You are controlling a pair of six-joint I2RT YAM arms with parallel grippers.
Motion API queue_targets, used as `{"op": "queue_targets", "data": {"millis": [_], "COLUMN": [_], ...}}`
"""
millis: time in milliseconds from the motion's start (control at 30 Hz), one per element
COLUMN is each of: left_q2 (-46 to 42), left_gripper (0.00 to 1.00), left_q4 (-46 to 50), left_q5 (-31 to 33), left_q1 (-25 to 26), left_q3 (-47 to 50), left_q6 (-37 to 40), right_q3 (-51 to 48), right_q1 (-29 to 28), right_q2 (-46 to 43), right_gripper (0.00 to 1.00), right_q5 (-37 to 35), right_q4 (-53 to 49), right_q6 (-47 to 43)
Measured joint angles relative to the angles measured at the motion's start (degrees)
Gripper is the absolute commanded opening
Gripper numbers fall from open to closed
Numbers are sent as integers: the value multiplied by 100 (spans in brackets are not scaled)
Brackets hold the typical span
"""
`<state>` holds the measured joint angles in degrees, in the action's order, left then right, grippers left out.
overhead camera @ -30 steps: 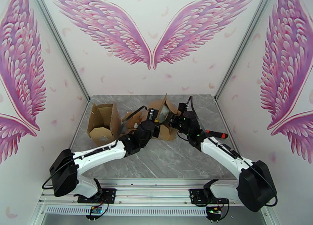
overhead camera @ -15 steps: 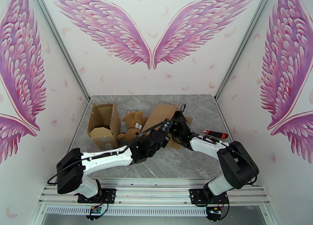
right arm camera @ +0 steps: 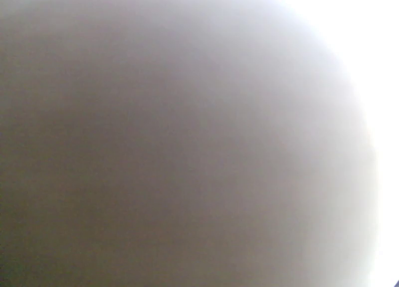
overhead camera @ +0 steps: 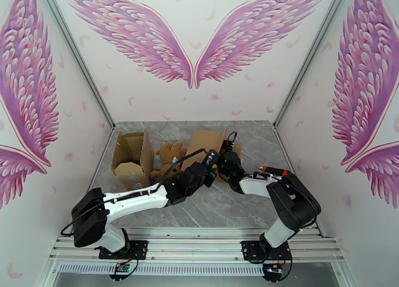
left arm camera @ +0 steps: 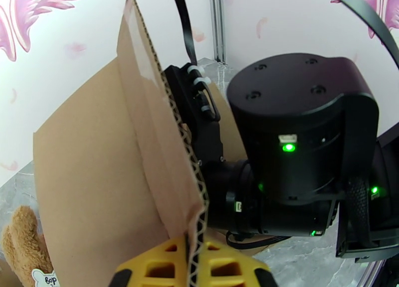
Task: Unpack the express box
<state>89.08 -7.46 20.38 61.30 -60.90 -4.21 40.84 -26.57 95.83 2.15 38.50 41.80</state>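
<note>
The brown express box (overhead camera: 205, 143) lies tipped at mid-table, a plain cardboard face turned up. A brown teddy bear (overhead camera: 168, 154) sits on the table just left of it. My left gripper (overhead camera: 212, 160) is at the box's near right corner. In the left wrist view its yellow fingers (left arm camera: 159, 269) are shut on the corrugated edge of a box flap (left arm camera: 149, 133), with the teddy bear (left arm camera: 19, 239) at lower left. My right gripper (overhead camera: 226, 153) presses against the box's right side, and the cardboard hides its fingers. The right wrist view is a blurred grey-white surface.
An opened, empty-looking cardboard box (overhead camera: 131, 158) stands at the left of the table. A red-handled tool (overhead camera: 275, 172) lies at the right, beside the right arm. The right arm's black wrist (left arm camera: 299, 148) sits close behind the flap.
The box has tipped from flaps-up to a flat face up, and the teddy bear now sits uncovered left of it. Both arms have drawn in against the box's right corner.
</note>
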Motion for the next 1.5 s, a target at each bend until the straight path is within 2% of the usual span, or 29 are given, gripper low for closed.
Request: {"op": "queue_targets", "data": {"millis": [167,300,400,567,933,1500], "left_q2": [0,-2,-11,-116,-647,-667], "left_gripper": [0,0,0,0,0,0], "left_q4": [-7,-15,-24,15,232,800], "left_q5": [4,0,9,37,595,745], "left_q1": [-87,-136,-162,-240,-435,-1027], "left_q3": [-4,-7,-7,13,28,9], "left_q6": [-35,-57,-96,-223,-691,-1860], "right_q3": [286,400,452,470,509,601], "right_q1": [-50,-50,-50,-50,-369,-673], "right_q2": [136,168,166,-120,-1711,-3355], "right_gripper": [42,14,5,0,0,0], "right_q5": [2,-7,-24,-28,-234,-4], "right_q4": [-74,-234,-361,-863,-2229,-3036], "right_q6": [-247,-297,-319,-424,-938,-2275]}}
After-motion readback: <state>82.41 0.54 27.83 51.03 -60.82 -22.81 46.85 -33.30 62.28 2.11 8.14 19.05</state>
